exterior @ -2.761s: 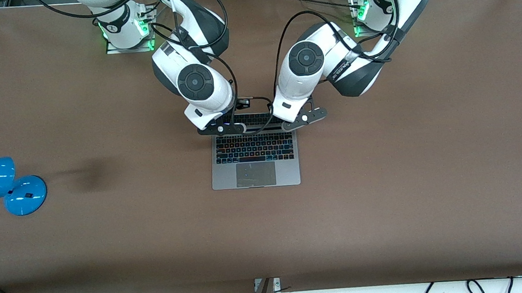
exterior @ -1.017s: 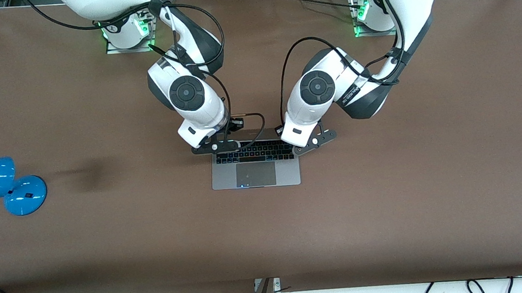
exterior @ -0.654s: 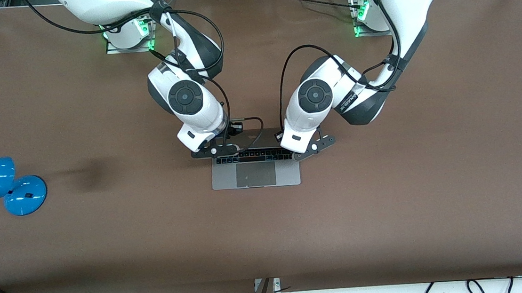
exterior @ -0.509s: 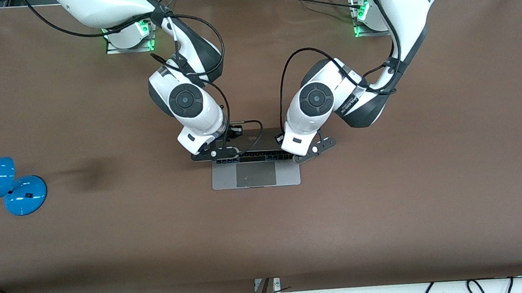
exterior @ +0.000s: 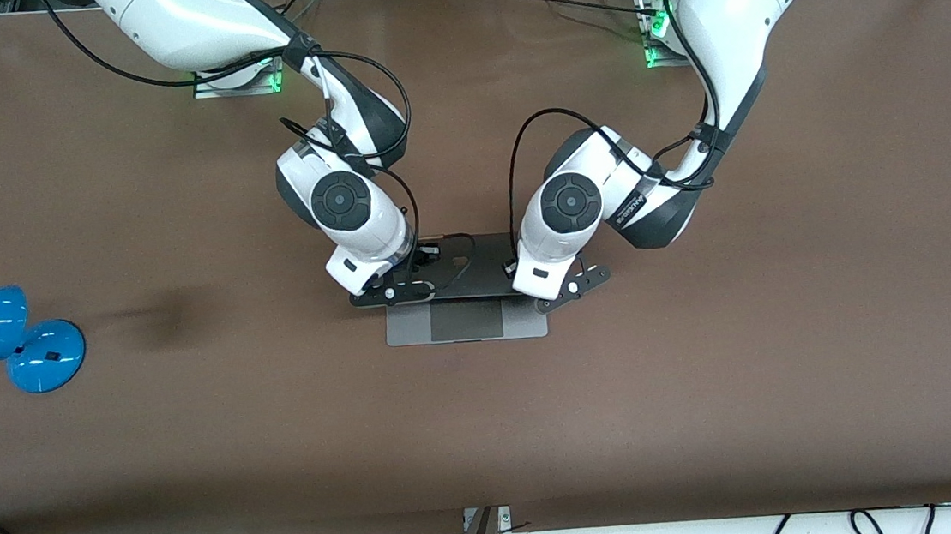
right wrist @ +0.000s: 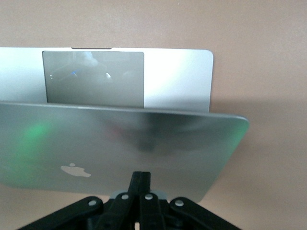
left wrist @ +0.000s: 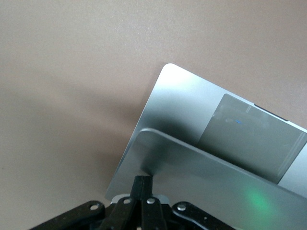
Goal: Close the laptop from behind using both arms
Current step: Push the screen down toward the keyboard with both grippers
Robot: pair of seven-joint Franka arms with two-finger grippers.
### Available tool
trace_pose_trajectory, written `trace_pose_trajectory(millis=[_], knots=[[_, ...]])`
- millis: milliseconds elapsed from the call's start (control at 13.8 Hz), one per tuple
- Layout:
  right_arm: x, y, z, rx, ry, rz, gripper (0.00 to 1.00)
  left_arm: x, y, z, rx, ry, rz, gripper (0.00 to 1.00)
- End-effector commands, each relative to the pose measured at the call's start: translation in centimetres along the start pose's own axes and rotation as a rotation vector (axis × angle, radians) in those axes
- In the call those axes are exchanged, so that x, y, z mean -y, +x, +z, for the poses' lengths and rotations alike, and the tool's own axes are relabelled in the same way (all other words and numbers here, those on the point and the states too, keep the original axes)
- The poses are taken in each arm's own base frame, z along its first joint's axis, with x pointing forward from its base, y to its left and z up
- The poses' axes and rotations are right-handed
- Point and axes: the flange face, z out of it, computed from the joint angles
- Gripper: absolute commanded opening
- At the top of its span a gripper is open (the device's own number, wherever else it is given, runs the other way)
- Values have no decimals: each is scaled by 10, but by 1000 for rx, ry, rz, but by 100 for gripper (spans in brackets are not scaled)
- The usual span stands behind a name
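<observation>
Laptop (exterior: 465, 324) lid half-lowered (trackpad edge exposed), left gripper (left wrist: 142, 184) and right gripper (right wrist: 140, 179) fingers shut and pressing on lid.

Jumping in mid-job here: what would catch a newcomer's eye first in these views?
Mid-table, the laptop is half shut, its lid tilted low over the keyboard so only the trackpad strip shows. The shut left gripper and shut right gripper both press on the lid's back. A blue lamp lies at the right arm's end of the table.

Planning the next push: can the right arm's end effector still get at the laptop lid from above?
Probably yes: the shut right end effector already rests on the laptop's half-lowered lid, nothing between them.
</observation>
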Motion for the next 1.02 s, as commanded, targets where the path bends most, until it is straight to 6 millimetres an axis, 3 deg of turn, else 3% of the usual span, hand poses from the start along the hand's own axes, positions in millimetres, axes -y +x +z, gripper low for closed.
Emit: trace_pose_trajectory(millis=[0, 944], knots=[[-2, 2, 6, -19, -11, -25, 0, -12, 9, 11, -29, 6, -7, 0], [-13, 21, 58, -88, 1, -57, 0, -23, 19, 61, -53, 41, -9, 0]])
